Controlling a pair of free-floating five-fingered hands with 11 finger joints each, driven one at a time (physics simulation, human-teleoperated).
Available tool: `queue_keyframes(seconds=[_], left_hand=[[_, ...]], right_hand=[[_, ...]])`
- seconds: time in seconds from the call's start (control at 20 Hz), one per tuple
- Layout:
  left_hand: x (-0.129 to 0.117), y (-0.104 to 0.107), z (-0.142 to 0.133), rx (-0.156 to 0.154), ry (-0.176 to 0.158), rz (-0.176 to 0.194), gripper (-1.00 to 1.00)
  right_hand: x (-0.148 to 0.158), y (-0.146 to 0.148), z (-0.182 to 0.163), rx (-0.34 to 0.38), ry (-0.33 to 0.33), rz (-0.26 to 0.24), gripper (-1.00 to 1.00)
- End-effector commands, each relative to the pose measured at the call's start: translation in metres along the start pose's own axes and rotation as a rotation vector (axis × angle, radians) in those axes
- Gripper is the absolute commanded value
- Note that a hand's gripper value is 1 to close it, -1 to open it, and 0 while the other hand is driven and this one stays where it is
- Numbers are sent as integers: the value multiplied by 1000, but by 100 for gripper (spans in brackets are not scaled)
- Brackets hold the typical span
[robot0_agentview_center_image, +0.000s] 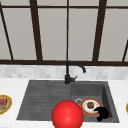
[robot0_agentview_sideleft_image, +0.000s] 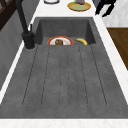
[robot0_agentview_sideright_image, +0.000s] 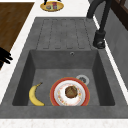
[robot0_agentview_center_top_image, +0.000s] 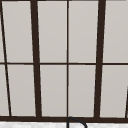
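My right hand (robot0_agentview_center_image: 101, 112) hangs in the air at the front right corner of the sink basin, open, fingers loose and holding nothing. It shows at the counter's front edge in the left side view (robot0_agentview_sideleft_image: 105, 6) and the right side view (robot0_agentview_sideright_image: 3, 57). Below it in the basin lie a red-rimmed plate (robot0_agentview_sideright_image: 56, 86) carrying a brown piece of food (robot0_agentview_sideright_image: 70, 91) and a yellow banana (robot0_agentview_sideright_image: 35, 96) beside the plate. A dark bit of my right hand (robot0_agentview_sideright_image: 45, 2) pokes in past the far counter plate.
A big red ball (robot0_agentview_center_image: 67, 115) covers the sink's front rim in the front view. The black faucet (robot0_agentview_center_image: 68, 75) stands behind the grey drainboard (robot0_agentview_center_image: 42, 100). One yellow plate (robot0_agentview_center_image: 7, 106) sits on the left counter, another (robot0_agentview_sideleft_image: 75, 7) on the right counter. A window is behind.
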Motion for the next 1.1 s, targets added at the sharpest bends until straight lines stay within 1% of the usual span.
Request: queue_keyframes(seconds=[0.0, 0.05, 0.1, 0.25, 0.3, 0.35, 0.4, 0.45, 0.5, 0.55, 0.6, 0.65, 0.7, 0.75, 0.8, 0.85, 0.9, 0.95, 1.0, 1.05], left_hand=[[7, -3, -15, -58, -8, -70, -100], [12, -2, -19, -69, 13, -68, -100], [16, -2, -22, -73, 22, -70, -100], [28, -4, -33, -81, 33, -71, -100], [23, -8, -33, -78, 39, -52, -100], [23, -10, -36, -70, 34, -59, -100], [19, -13, -38, -66, 33, -57, -100], [11, -18, -37, -58, 34, -37, -100], [8, -24, -39, -61, 33, -50, -100], [4, -27, -44, -71, 39, -51, -100], [-1, -29, -46, -75, 44, -44, -100], [-8, -30, -47, -71, 44, -38, -100], [-18, -29, -44, -56, 39, -24, -100], [-27, -28, -43, -41, 37, 2, -100], [-34, -28, -42, -43, 35, 11, -100], [-41, -26, -39, -56, 26, 50, -100], [-47, -20, -36, -69, 13, 76, -100], [-48, -17, -34, -76, 8, 101, -100], [-48, -14, -32, -74, 4, 123, -100], [-48, -11, -30, -74, -9, 138, -100]], right_hand=[[0, 0, 0, 0, 0, 0, 0], [0, 0, 0, 0, 0, 0, 0], [0, 0, 0, 0, 0, 0, 0], [0, 0, 0, 0, 0, 0, 0], [0, 0, 0, 0, 0, 0, 0], [0, 0, 0, 0, 0, 0, 0], [0, 0, 0, 0, 0, 0, 0], [0, 0, 0, 0, 0, 0, 0], [0, 0, 0, 0, 0, 0, 0], [0, 0, 0, 0, 0, 0, 0], [0, 0, 0, 0, 0, 0, 0], [0, 0, 0, 0, 0, 0, 0], [0, 0, 0, 0, 0, 0, 0], [0, 0, 0, 0, 0, 0, 0], [0, 0, 0, 0, 0, 0, 0], [0, 0, 0, 0, 0, 0, 0], [0, 0, 0, 0, 0, 0, 0], [0, 0, 0, 0, 0, 0, 0], [0, 0, 0, 0, 0, 0, 0], [0, 0, 0, 0, 0, 0, 0]])
